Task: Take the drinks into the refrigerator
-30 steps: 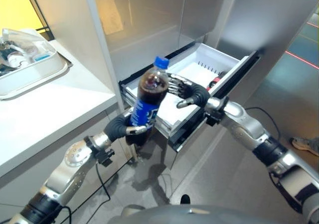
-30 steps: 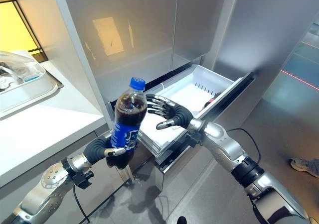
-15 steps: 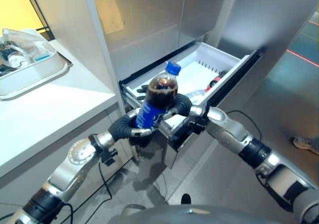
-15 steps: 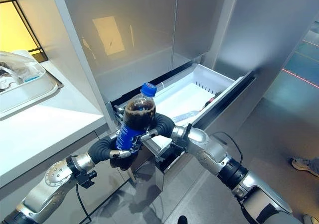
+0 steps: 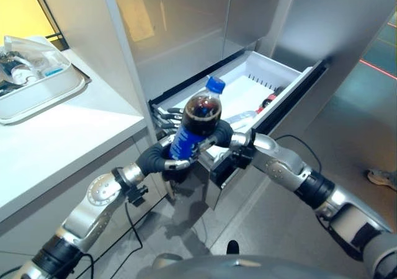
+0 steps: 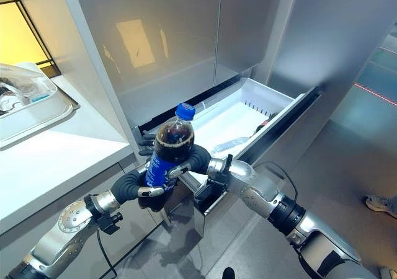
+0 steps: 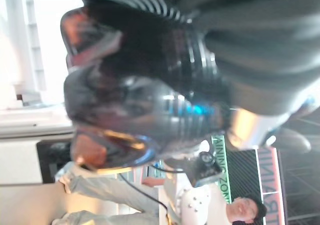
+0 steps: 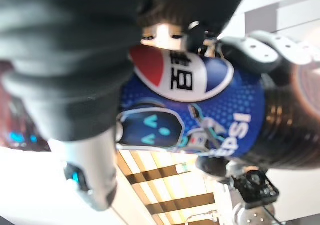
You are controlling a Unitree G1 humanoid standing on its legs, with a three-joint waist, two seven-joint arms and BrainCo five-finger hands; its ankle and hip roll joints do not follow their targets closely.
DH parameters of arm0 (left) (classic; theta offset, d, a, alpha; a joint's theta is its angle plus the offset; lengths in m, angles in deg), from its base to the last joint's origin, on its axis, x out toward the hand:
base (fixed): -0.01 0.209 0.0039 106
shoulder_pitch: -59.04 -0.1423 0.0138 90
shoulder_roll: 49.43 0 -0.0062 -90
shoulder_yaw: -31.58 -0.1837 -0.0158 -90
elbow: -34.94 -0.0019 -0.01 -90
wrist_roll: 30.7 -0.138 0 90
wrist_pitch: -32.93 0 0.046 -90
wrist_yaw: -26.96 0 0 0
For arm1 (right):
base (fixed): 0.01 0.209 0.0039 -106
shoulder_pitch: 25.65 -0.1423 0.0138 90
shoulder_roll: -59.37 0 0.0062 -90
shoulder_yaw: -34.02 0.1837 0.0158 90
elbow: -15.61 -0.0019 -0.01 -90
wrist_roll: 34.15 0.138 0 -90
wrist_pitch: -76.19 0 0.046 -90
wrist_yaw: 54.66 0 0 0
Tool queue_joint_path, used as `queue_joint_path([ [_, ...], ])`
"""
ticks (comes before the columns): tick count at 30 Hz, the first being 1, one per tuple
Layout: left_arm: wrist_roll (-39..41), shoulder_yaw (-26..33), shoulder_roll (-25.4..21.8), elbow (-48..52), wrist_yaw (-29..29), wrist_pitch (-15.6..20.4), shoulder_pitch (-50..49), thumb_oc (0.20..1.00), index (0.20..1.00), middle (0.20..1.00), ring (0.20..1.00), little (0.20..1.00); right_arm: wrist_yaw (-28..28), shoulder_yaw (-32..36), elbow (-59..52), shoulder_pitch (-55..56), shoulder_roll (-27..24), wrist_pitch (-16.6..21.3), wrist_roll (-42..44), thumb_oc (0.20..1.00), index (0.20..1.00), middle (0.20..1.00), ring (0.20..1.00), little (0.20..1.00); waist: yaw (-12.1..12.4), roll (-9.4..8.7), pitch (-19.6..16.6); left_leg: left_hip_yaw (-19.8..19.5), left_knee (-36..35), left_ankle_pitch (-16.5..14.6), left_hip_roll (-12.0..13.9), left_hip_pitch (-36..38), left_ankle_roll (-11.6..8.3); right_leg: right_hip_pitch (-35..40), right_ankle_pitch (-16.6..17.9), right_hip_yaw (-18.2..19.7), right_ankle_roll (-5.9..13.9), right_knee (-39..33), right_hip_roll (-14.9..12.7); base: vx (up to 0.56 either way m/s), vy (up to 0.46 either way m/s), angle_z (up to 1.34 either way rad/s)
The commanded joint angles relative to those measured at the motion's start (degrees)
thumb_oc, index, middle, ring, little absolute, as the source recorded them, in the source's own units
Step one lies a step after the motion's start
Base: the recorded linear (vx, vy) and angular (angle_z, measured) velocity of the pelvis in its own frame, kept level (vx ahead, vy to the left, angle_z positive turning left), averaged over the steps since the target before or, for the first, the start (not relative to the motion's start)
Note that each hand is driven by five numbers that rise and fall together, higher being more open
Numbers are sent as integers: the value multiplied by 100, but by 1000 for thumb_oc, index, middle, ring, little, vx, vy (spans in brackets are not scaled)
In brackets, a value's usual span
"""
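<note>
Stainless refrigerator [image 6: 248,25] ahead, white freezer drawer [image 6: 245,115] pulled out with a red-capped bottle [image 5: 268,99] lying at its far end. White tabletop [image 5: 56,130] on the robot's left carries a tray [image 5: 37,93] of clutter. Cola bottle [image 6: 169,149], blue cap and blue label, stands near upright just in front of the drawer's near corner. Left hand [image 6: 144,189] curled round the bottle's lower label. Right hand [image 6: 193,160] wraps the bottle's upper body from behind, fingertips [image 5: 162,113] poking past its left side.

White lettering on cola bottle [image 8: 200,110], dark lettering on sign's green strip
</note>
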Motion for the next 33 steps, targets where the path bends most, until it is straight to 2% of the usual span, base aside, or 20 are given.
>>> queue_joint_path([
  [1, -6, -68, 217, 227, 134, 534, 864, 200, 200, 200, 200, 200, 311, -342, -986, -760, 514, 251, 558, 200, 200, 200, 200, 200, 99, -45, -37, -346, 7, -253, -448, -214, 569, 169, -803, -146, 343, 775, -211, 0, 0, 0],
  [6, -60, -43, 288, 195, 156, 517, 799, 200, 200, 200, 200, 200, 250, -275, -963, -664, 675, 284, 611, 200, 200, 200, 200, 200, 105, -35, -44, -335, 7, -258, -444, -212, 569, 173, -809, -127, 340, 767, -212, 0, 0, 0],
  [17, -112, 8, 376, 195, 210, 503, 695, 200, 200, 200, 200, 200, 183, -197, -1058, -558, 692, 356, 639, 200, 200, 200, 200, 200, 107, -14, -60, -336, 7, -270, -438, -213, 571, 172, -799, -122, 349, 753, -214, 0, 0, 0],
  [18, -127, 23, 390, 193, 226, 499, 689, 241, 241, 241, 241, 241, 173, -178, -1063, -545, 701, 367, 641, 200, 200, 200, 200, 200, 105, -13, -67, -338, 7, -273, -438, -210, 571, 176, -797, -118, 350, 746, -211, 0, 0, 0],
  [19, -120, 36, 412, 195, 224, 495, 668, 351, 351, 351, 351, 351, 167, -166, -1066, -531, 707, 363, 647, 200, 200, 200, 200, 200, 106, -11, -71, -335, 7, -277, -435, -208, 570, 180, -795, -116, 350, 742, -214, 0, 0, 0],
  [20, -115, 35, 433, 196, 231, 491, 654, 545, 545, 545, 545, 545, 159, -148, -1060, -513, 707, 367, 649, 200, 200, 200, 200, 200, 100, -11, -75, -332, 7, -281, -434, -206, 570, 184, -795, -121, 350, 738, -215, 0, 0, 0],
  [21, -115, 35, 434, 196, 231, 491, 654, 545, 545, 545, 545, 545, 159, -149, -1061, -512, 706, 366, 649, 200, 200, 200, 200, 200, 100, -10, -76, -332, 7, -281, -434, -206, 570, 184, -795, -121, 350, 737, -214, 0, 0, 0],
  [22, -111, 41, 449, 201, 236, 485, 644, 1000, 1000, 1000, 1000, 1000, 153, -133, -1060, -500, 719, 376, 665, 200, 200, 200, 200, 200, 102, -9, -78, -327, 7, -284, -431, -203, 571, 184, -796, -119, 352, 737, -213, 0, 0, 0],
  [29, 41, 165, 528, 222, 262, 411, 509, 1000, 1000, 1000, 1000, 1000, -1, 148, -1006, -388, 645, 554, 641, 200, 200, 200, 200, 200, 83, 4, -90, -319, 7, -291, -413, -197, 566, 175, -804, -113, 352, 741, -206, 0, 0, 0],
  [33, 237, 269, 486, 294, 160, 334, 340, 1000, 1000, 1000, 1000, 1000, -99, 569, -1008, -55, 470, 710, 668, 200, 200, 200, 200, 200, 58, 4, -99, -326, 7, -296, -412, -201, 569, 166, -807, -110, 356, 741, -200, 9, 1, 0],
])
